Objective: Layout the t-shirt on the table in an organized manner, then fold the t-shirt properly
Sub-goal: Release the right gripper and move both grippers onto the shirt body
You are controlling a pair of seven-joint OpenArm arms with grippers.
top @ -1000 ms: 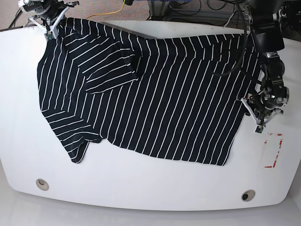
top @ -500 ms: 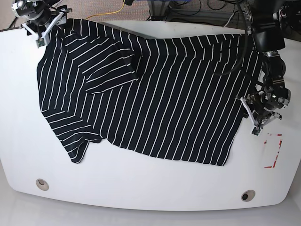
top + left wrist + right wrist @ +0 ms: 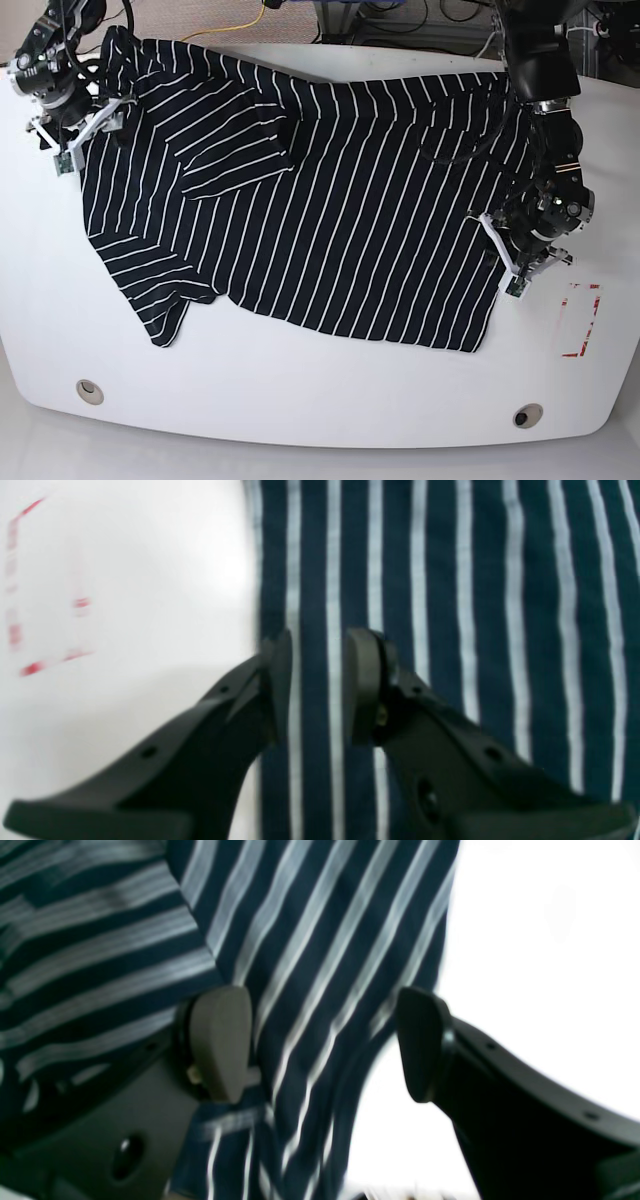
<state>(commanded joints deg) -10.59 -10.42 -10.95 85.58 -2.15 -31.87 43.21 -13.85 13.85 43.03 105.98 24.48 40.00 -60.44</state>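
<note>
Black jaws of left gripper [image 3: 316, 680] slightly parted over shirt [image 3: 320, 190] hem; right gripper [image 3: 320, 1040] wide apart astride shoulder edge. Spread across table [image 3: 300, 400] but not flat: one sleeve doubled over chest, other crumpled. Layout unfinished, folding not begun.

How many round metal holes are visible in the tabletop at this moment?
2. One hole sits near the front edge of the table on the base view's left; the other hole is near the front edge on its right. The t-shirt could hide more.
</note>
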